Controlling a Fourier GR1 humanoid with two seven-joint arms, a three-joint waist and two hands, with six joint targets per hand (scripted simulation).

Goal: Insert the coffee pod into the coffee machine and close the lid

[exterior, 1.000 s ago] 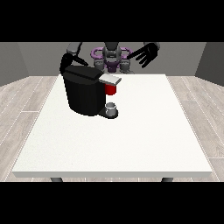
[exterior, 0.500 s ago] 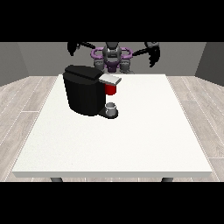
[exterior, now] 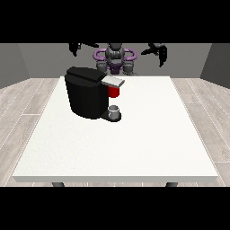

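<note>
Coffee machine (exterior: pixel 90 98) sits lid-down at the tabletop's (exterior: pixel 134 143) ten o'clock; task apparently finished; robot hands' finger states cannot be told

We sit at the far edge, torso (exterior: pixel 115 60) upright and facing straight ahead, with both our forearms reaching down from above the view's top edge, hands apart. Our hand at the view's left (exterior: pixel 75 48) hangs up near the top, below shoulder level, its fingers hanging downward. Our hand at the view's right (exterior: pixel 159 50) is at a similar height, and its fingers point down too. Neither of our hands touches anything.
</note>
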